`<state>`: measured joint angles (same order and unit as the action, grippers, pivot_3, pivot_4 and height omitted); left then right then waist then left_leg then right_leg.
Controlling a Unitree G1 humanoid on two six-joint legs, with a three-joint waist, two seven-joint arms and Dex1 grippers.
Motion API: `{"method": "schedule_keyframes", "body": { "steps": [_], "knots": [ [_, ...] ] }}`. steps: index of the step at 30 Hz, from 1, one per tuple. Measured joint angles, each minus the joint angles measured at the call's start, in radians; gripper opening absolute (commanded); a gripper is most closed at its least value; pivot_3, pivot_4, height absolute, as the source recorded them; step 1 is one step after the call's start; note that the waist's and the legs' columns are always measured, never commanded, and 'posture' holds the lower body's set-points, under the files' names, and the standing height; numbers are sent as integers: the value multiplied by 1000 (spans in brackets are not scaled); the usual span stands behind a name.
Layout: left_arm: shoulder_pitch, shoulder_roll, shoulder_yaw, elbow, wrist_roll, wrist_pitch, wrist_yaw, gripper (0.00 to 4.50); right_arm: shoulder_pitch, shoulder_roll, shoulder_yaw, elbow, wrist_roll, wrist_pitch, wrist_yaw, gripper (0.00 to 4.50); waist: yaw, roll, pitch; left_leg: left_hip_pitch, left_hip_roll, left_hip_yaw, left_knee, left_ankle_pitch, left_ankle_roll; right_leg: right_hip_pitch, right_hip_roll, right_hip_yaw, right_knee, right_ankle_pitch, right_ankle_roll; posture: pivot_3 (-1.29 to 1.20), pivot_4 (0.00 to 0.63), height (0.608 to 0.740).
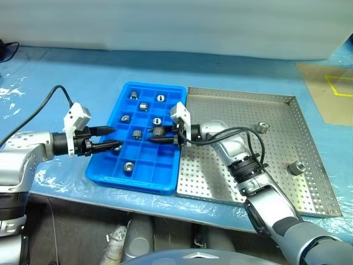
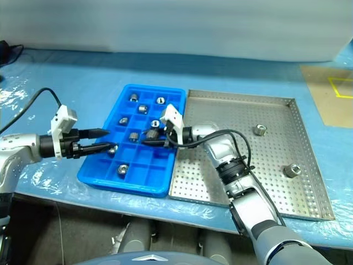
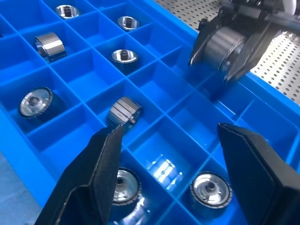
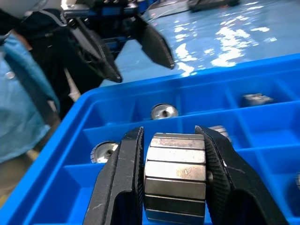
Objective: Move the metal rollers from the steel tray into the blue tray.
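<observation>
Right wrist view showing right gripper [image 4: 174, 180] clamping one metal roller [image 4: 176, 180] between both fingers, hovering over the blue tray [image 1: 110, 178], near its edge beside the steel tray [image 1: 287, 100]. Left gripper [image 1: 114, 138] hanging at the blue tray's opposite edge, fingers apart, gripping nothing. Several metal rollers [image 1: 128, 166] sitting singly in the blue tray's compartments; two more [image 1: 297, 167] lying on the steel tray, well apart.
</observation>
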<state>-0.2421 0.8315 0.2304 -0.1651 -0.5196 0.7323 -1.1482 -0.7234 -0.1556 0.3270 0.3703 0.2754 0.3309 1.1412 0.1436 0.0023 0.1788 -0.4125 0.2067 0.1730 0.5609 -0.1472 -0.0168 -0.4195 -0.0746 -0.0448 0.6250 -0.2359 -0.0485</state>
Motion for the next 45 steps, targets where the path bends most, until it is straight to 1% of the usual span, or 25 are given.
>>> {"method": "schedule_keyframes", "body": {
  "steps": [4, 9, 11, 12, 13, 14, 15, 20, 24, 26, 29, 34, 37, 39, 41, 43, 45],
  "knots": [
    [48, 1, 4, -79, -37, 21, 32, 3397, -2, 33, 5, 44, -12, -7, 12, 1247, 9, 0, 0, 0, 0, -1, 0, 0, 0, 0, 0, 0, 0, 0, 0, 329, 150, 740],
    [84, 6, 4, -112, -65, 31, 54, 3397, -10, 62, 3, 85, -39, -56, 11, 1247, 9, 0, 0, 0, 0, -1, 0, 0, 0, 0, 0, 0, 0, 0, 0, 335, 150, 740],
    [87, 11, 4, -116, -72, 31, 62, 3397, -11, 65, 0, 90, -40, -61, 14, 1965, 10, 0, 0, 1, 0, -1, 0, 0, 0, 0, 0, 0, 0, 0, 0, 334, 150, 740],
    [87, 15, 4, -116, -73, 31, 63, 3397, -11, 66, 0, 92, -41, -63, 15, 2195, 10, 0, 0, 1, 0, -2, 0, 0, 0, 1, 0, 0, 1, 0, 0, 334, 150, 740],
    [87, 19, 4, -116, -75, 31, 64, 3397, -11, 66, 0, 93, -42, -64, 18, 2517, 10, 0, 0, 1, 0, -2, 0, 0, 0, 1, 0, 0, 1, 0, 0, 329, 150, 740],
    [87, 23, 4, -116, -76, 31, 64, 3397, -11, 66, -1, 94, -43, -65, 18, 2968, 10, 0, 0, 1, 0, -2, 0, 0, 0, 1, 0, 0, 0, 0, 0, 325, 150, 740],
    [87, 25, 4, -116, -77, 31, 64, 3397, -11, 67, -2, 95, -44, -66, 16, 3199, 10, 0, 0, 2, 0, -2, 0, 0, 0, 1, 0, 0, 0, 0, 0, 325, 150, 740],
    [69, 28, 2, -98, -80, 27, 62, 3397, -19, 69, -10, 105, -46, -51, 6, 3199, 10, 0, 0, 2, 0, -1, 0, 0, -1, 1, 0, 0, 1, 0, 0, 254, 150, 740],
    [-139, 25, -47, 49, -58, -21, 51, 3397, -19, 42, -70, 96, -36, -33, -44, 3199, 20, 0, 0, 3, -1, 1, 1, 4, -6, 4, 0, -1, 3, 0, 0, 179, 150, 740],
    [-217, 20, -74, 112, -42, -54, 34, 3397, -14, 8, -106, 61, -27, -13, -58, 3199, 15, 0, 0, 4, -2, 0, 1, 6, -9, 6, 0, 0, 3, 0, 0, 127, 150, 740],
    [-321, -17, -139, 221, -5, -108, -6, 3397, 1, -54, -162, -19, 0, 25, -76, 3199, 9, -1, -1, 6, -1, 1, 1, 6, -10, 8, 0, 0, 2, 0, 1, 47, 150, 740],
    [-528, -115, -261, 459, 78, -221, -97, 3397, 75, -155, -244, -128, 13, 68, -140, 3199, -10, -1, -1, 6, -2, 2, 1, 6, -10, 9, 2, -1, 1, 0, 1, -110, 150, 740],
    [-648, -201, -320, 628, 137, -303, -159, 3397, 152, -211, -307, -207, 21, 96, -203, 3199, -27, -1, -1, 6, -2, 3, 1, 5, -8, 9, 2, -1, 0, 1, 1, -214, 150, 740],
    [-698, -250, -343, 705, 162, -343, -186, 3397, 198, -236, -340, -258, 25, 110, -237, 3199, -44, -1, -1, 5, -3, 3, 2, 5, -8, 9, 2, -1, 0, 1, 1, -270, 150, 740],
    [-762, -323, -368, 807, 193, -399, -222, 3397, 284, -270, -391, -345, 36, 132, -287, 3199, -52, -1, -1, 6, -3, 3, 2, 4, -5, 11, 2, -1, -1, 1, 1, -318, 150, 740],
    [-806, -380, -388, 889, 223, -453, -246, 3397, 358, -289, -432, -413, 42, 154, -334, 3199, -71, -1, -1, 6, -5, 3, 3, 3, -3, 11, 2, -1, -2, 1, 1, -363, 150, 740],
    [-831, -429, -400, 938, 245, -497, -274, 3397, 418, -302, -471, -470, 50, 175, -376, 3199, -88, -1, -1, 6, -5, 3, 4, 2, 1, 12, 2, 0, -2, 1, 1, -394, 150, 740]
  ]
}}
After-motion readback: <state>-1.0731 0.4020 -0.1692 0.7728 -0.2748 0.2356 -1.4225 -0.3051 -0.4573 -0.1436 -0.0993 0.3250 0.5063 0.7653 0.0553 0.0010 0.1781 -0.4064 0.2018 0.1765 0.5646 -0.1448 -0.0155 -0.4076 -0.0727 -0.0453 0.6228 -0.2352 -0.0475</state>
